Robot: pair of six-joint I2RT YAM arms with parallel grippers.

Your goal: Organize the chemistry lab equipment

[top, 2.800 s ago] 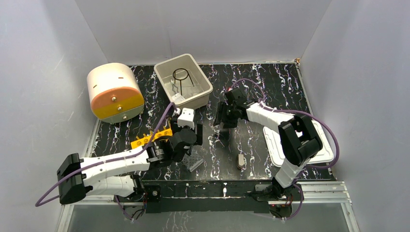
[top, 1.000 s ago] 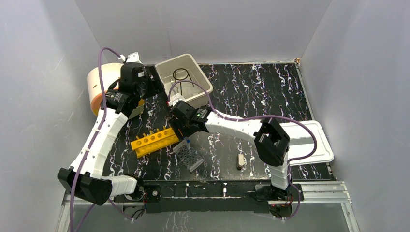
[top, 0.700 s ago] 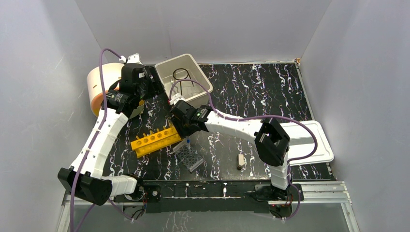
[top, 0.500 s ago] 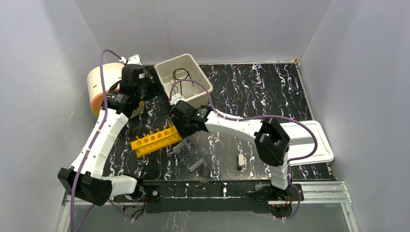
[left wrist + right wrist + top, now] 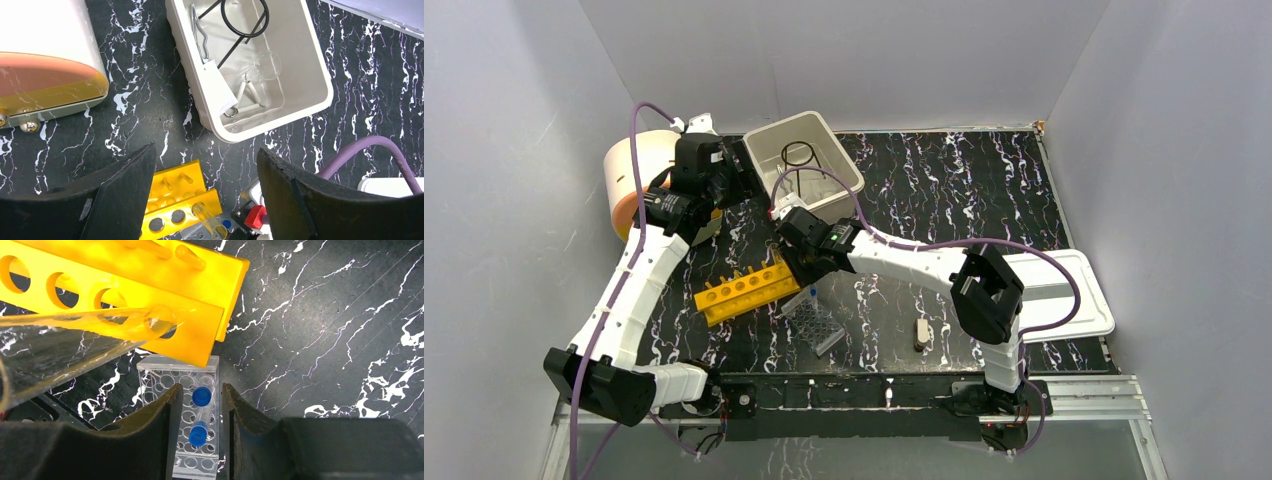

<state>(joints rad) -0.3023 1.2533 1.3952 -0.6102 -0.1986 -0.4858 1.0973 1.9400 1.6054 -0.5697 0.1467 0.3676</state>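
Observation:
The black wire ring-stand, metal forceps, a clear round dish, a pale triangle and a small white bag lie in the beige tub. My left gripper hangs open and empty above the table beside the tub, also in its wrist view. My right gripper hovers by the yellow test-tube rack, jaws a narrow gap apart, touching nothing. A clear test tube leans in a rack hole. A blue-capped vial stands in the clear rack below.
A cream and orange cylinder lies at the back left. The flat white lid lies at the right edge. A small beige piece lies near the front. The tub's wall is just beyond the left gripper.
Since 2.8 s ago the left arm rose from the yellow rack to the back left by the tub, and the right arm swung left to the rack. Nothing has visibly moved in the last second.

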